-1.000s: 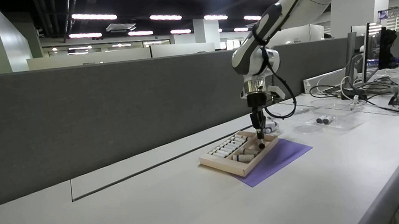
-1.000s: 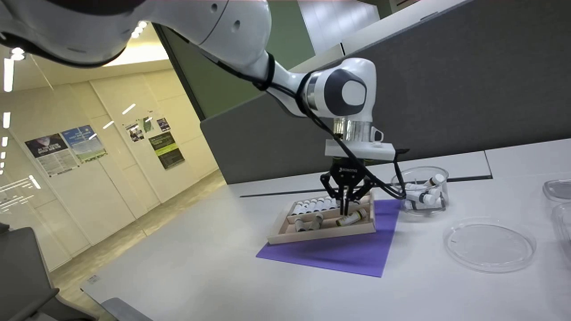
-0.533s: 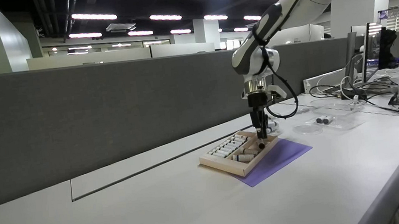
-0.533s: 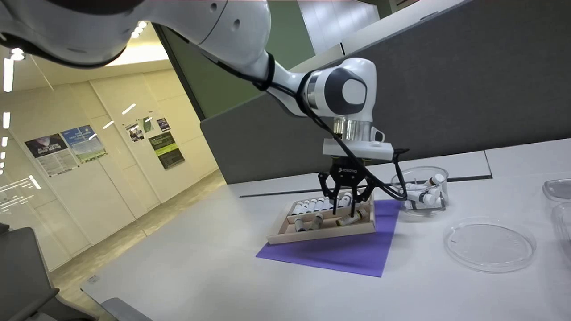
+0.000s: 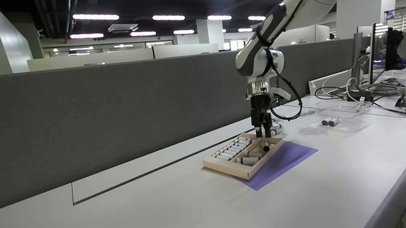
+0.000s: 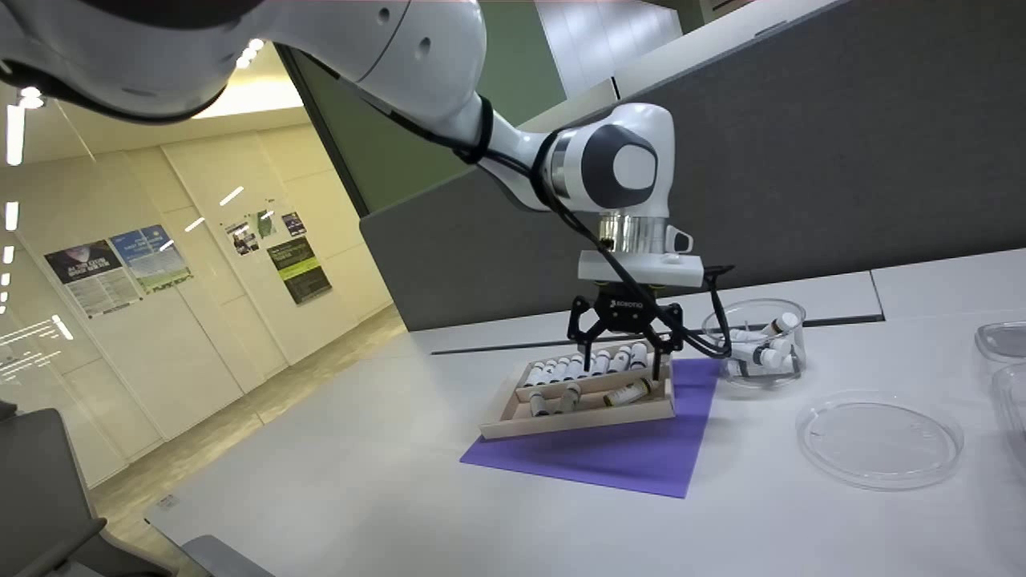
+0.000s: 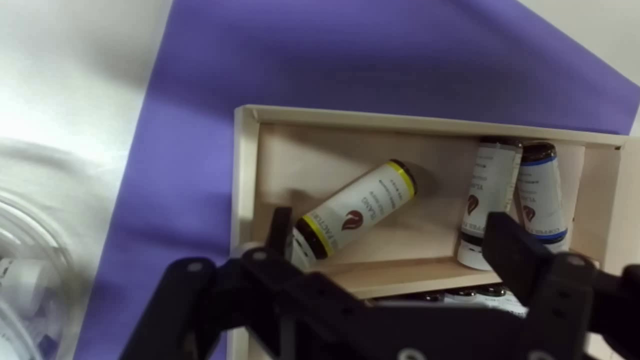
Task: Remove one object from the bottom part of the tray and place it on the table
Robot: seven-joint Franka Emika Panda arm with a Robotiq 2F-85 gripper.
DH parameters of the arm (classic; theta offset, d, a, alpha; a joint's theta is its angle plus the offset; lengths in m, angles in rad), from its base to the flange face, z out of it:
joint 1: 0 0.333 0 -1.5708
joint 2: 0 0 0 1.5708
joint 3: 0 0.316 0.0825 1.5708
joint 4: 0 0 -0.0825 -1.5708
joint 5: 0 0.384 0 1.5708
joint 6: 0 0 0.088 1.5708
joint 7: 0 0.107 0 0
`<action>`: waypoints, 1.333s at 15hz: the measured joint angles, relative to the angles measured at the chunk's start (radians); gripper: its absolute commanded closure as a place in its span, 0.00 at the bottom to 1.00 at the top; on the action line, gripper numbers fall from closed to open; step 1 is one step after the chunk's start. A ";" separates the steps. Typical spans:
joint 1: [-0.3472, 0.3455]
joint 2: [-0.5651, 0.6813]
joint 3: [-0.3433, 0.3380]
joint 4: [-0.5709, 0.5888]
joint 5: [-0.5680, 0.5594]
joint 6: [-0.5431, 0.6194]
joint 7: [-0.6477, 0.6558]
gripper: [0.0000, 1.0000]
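Note:
The tan wooden tray lies partly over a purple sheet on the white table. In its bottom compartment rests a yellow-banded bottle, slanted, its white cap partly behind a finger in the wrist view. A black-banded bottle and a blue-banded bottle lie side by side at that compartment's other end. Rows of white-labelled bottles fill the upper part. My gripper is open above the tray, fingers wide apart, holding nothing; in the other outside picture the gripper also hangs over it.
Beyond the tray's end stands a clear round container with several small bottles. A clear round lid lies flat on the table nearby. The purple sheet sticks out from under the tray. A grey partition runs behind.
My gripper's fingers have gone from close together to wide apart, and the fingertips have risen a little. The tray and the bottles in it look unmoved.

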 measured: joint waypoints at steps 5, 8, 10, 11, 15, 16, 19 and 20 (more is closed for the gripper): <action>0.005 0.005 0.007 -0.006 0.002 0.005 0.008 0.00; 0.013 0.008 0.007 -0.006 0.002 -0.014 0.044 0.00; 0.021 0.011 0.004 -0.006 0.002 -0.028 0.096 0.00; 0.026 0.014 0.002 -0.006 0.001 -0.031 0.126 0.00; 0.059 0.031 -0.026 -0.005 -0.007 -0.033 0.293 0.00; 0.069 0.035 -0.035 -0.004 -0.011 -0.032 0.336 0.00; 0.095 0.041 -0.054 -0.004 -0.015 -0.028 0.435 0.32; 0.100 0.041 -0.058 -0.004 -0.016 -0.025 0.457 0.42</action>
